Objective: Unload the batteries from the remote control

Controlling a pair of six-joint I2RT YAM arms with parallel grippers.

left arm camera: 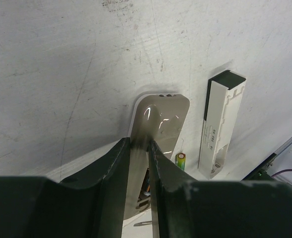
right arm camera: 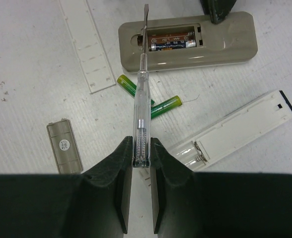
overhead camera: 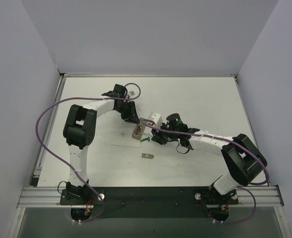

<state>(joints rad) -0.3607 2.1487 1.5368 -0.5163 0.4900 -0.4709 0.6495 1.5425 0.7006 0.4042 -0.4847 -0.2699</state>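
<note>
My table (right arm camera: 27, 114) is white and scuffed. On it I note: the tan-grey remote control (right arm camera: 225, 47), slot upward; two loose green batteries (right arm camera: 166, 105) near it; a narrow white strip (right arm camera: 86, 44); a small grey plate (right arm camera: 64, 147); an open white casing (right arm camera: 245, 126).

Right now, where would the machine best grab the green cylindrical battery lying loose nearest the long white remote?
Probably across the middle of the green cylindrical battery, coming straight down from above with the jaws on its two long sides. It lies flat on the white table, so only its round flanks are free, and one end sits by the clear-handled screwdriver.
</note>
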